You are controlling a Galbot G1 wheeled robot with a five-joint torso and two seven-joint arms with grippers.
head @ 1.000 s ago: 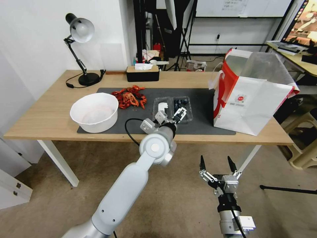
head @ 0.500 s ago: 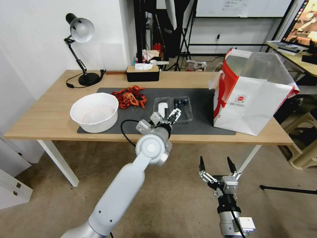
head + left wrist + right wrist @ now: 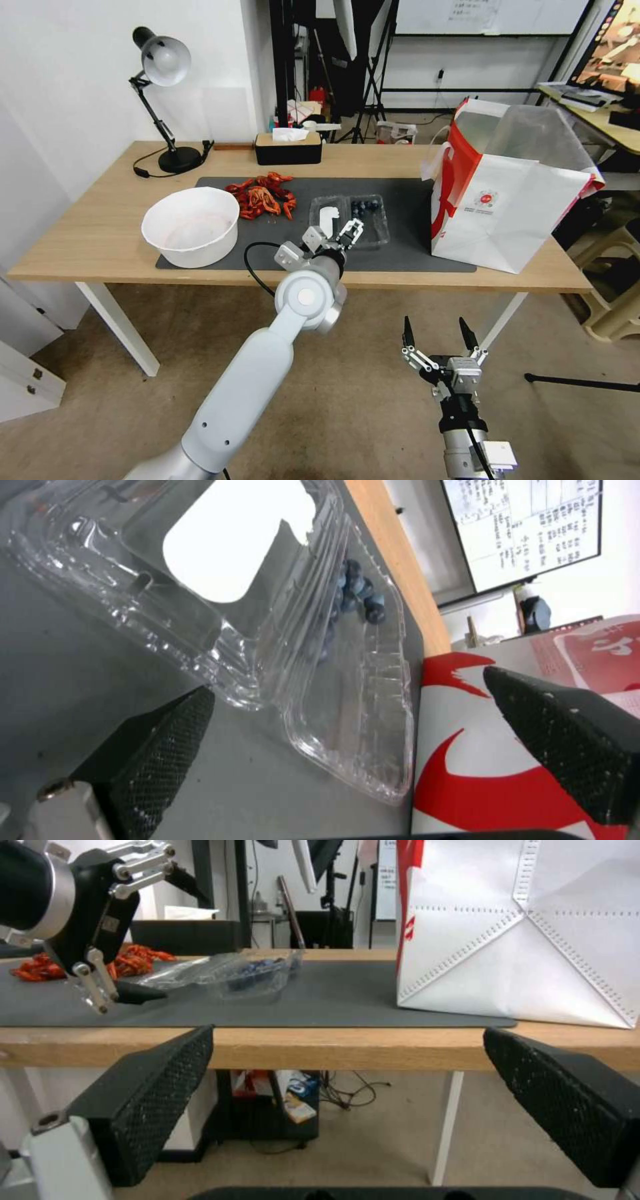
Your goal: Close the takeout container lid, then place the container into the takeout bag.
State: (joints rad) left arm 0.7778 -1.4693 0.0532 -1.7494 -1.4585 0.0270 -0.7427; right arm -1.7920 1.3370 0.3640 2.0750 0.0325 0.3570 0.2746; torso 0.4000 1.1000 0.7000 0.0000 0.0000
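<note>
Nearest, below the counter's [image 3: 100, 267] front edge, the right tool [image 3: 440, 331] waits with its two fingers spread wide and nothing between them, pointing toward the counter from well short of it. Farther in, the left tool [image 3: 351, 233] reaches over the near edge of the dark mat [image 3: 413, 260], its fingers parted and empty, just at the near side of the takeout container [image 3: 370, 217]; from these views I cannot tell whether a fingertip touches the plastic. The container lies flat on the mat, opened out: the berry-filled half sits on the right, and the lid [image 3: 327, 217], with its white oblong piece, is folded out to the left, joined along the middle hinge. To the right of it, apart by a strip of mat, the takeout bag [image 3: 507, 213] stands upright with its mouth open. Left on the mat are a large white bowl [image 3: 190, 227] and, farther back, a heap of red crayfish [image 3: 261, 197]. I judge the task barely begun: the lid is not closed, and the container is not yet in the bag.
</note>
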